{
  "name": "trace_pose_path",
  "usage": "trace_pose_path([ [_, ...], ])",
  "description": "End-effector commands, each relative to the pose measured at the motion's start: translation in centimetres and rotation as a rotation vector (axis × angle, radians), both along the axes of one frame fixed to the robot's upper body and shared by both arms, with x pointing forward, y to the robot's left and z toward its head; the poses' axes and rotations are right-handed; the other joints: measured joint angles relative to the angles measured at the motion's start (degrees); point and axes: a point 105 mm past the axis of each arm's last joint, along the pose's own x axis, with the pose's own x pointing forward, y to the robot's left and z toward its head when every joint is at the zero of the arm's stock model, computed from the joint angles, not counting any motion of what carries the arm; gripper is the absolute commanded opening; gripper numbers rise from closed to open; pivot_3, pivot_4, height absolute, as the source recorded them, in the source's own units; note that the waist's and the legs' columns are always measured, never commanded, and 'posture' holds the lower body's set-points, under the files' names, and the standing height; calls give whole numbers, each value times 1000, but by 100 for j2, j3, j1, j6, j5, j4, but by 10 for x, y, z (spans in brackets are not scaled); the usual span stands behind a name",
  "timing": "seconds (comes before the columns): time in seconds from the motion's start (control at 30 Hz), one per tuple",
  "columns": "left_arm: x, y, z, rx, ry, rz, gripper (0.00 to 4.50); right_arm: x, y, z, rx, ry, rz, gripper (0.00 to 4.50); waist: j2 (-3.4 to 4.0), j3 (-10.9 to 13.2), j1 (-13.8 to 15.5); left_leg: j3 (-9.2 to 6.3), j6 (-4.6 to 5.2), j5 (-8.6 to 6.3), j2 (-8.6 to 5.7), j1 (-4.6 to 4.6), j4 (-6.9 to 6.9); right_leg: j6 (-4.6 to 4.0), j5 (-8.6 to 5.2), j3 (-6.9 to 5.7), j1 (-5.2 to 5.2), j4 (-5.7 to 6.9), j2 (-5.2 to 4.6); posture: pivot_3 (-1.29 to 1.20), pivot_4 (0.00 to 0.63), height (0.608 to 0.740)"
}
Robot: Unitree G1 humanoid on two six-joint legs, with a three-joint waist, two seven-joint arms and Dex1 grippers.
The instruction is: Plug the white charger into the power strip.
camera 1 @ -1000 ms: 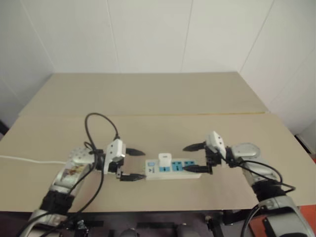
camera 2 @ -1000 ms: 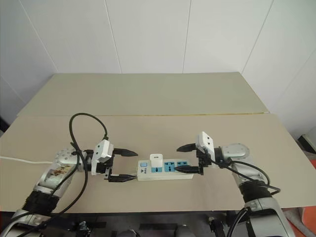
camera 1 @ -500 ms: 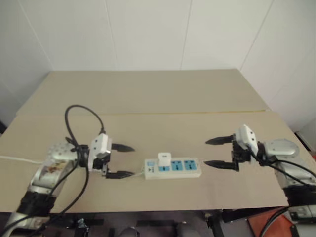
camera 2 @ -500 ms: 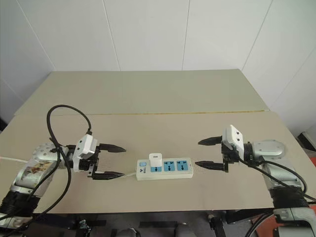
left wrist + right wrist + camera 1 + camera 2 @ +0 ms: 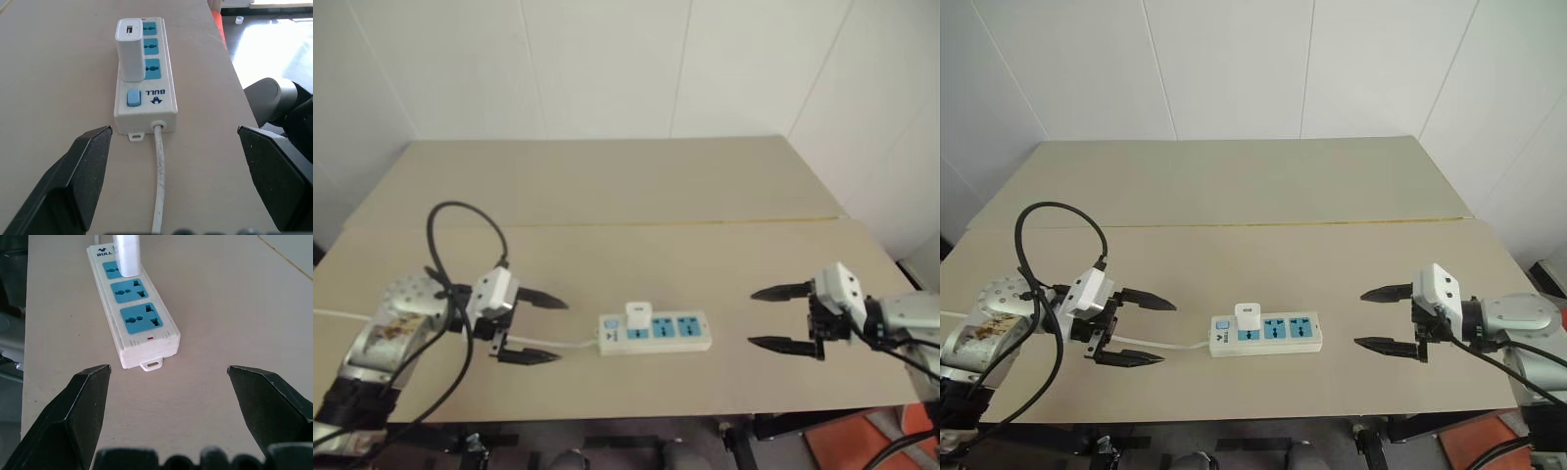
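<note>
The power strip (image 5: 656, 331) lies flat near the table's front edge, blue sockets up. The white charger (image 5: 638, 316) stands upright in the socket nearest the strip's cord end, also seen as a white block (image 5: 130, 50) beside a blue switch. The thin white cord (image 5: 158, 181) leaves that end toward my left gripper (image 5: 543, 330), which is open and empty a short way left of the strip. My right gripper (image 5: 770, 316) is open and empty, well to the right of the strip's far end (image 5: 146, 347).
The beige table (image 5: 626, 196) has a seam across its middle. A black cable loop (image 5: 460, 235) rises over my left arm. The table's front edge runs close below the strip.
Both grippers have drawn away from the strip, the left one leftward and the right one farther rightward. The strip and charger have stayed put, charger in its socket.
</note>
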Motion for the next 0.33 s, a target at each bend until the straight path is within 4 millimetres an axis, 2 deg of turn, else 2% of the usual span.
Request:
trace_pose_path([
  [0.03,-1,-5,9,-5,-41,-16,4478,-5,-2,15,23,-40,15,4500,0,0,1,0,0,0,0,0,1,0,0,0,0,0,0,0,150,740],
  [0.33,-3,-5,6,1,-33,-7,4478,-2,2,13,18,-48,26,4500,0,0,-2,-1,0,0,0,1,8,1,1,0,2,6,0,0,150,740],
])
